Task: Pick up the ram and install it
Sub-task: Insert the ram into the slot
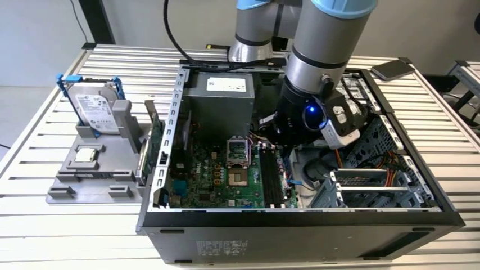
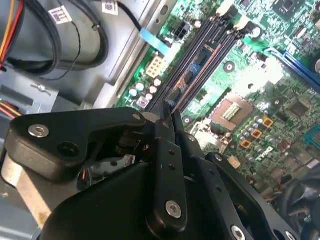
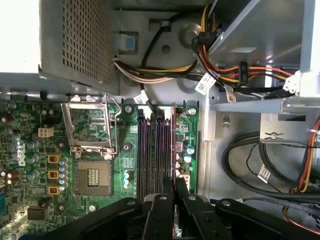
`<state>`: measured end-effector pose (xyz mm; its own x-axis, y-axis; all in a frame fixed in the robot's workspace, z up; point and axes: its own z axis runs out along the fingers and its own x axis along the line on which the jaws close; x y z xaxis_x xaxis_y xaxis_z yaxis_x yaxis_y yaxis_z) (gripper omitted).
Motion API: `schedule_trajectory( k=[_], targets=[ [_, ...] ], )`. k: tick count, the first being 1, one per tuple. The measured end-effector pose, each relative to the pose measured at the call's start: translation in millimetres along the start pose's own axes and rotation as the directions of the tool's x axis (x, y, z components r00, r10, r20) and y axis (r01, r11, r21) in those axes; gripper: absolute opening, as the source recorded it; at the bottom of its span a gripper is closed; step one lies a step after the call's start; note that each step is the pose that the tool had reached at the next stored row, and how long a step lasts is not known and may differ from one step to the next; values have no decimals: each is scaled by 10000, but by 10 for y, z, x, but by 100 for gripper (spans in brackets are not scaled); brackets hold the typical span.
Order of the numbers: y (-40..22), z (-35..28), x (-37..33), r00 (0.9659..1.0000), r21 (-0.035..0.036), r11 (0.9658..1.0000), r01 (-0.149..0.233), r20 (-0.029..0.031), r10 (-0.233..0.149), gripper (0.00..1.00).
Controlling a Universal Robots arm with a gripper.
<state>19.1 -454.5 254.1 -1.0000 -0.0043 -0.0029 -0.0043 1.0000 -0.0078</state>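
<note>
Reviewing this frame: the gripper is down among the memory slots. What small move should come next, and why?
Probably a small shift to line the ram up over the slots, then lowering. In the first wrist view the gripper is closed on the ram, which stands on edge just to the right of the slots, still above the board and seemingly not lined up. It is not seated yet.

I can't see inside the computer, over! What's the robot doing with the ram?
Gripper shut on the ram, low over the green board. Ram edge-on at the black slots; not seated yet. Nothing in the way.
</note>
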Motion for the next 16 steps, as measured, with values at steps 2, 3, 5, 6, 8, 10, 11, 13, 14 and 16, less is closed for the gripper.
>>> schedule_trajectory(
  k=[2,3,5,6,8,10,11,13,14,16],
  targets=[
    [-48,20,0,10000,0,10000,0,0,0,0],
    [-70,25,1,10000,1,10000,0,0,0,0],
    [-102,31,9,10000,2,10000,-6,0,6,0],
    [-105,40,18,10000,-4,10000,-26,1,26,0],
    [-106,57,29,9999,0,9999,-135,-1,135,0],
    [-106,81,30,9998,2,9998,-204,-2,204,0],
    [-106,100,30,9998,0,9998,-204,-1,204,0],
    [-106,136,30,9998,1,9998,-206,-2,206,0],
    [-107,154,31,9998,1,9998,-207,-2,207,0],
    [-112,190,31,9998,1,9998,-207,-2,207,0]
  ],
)
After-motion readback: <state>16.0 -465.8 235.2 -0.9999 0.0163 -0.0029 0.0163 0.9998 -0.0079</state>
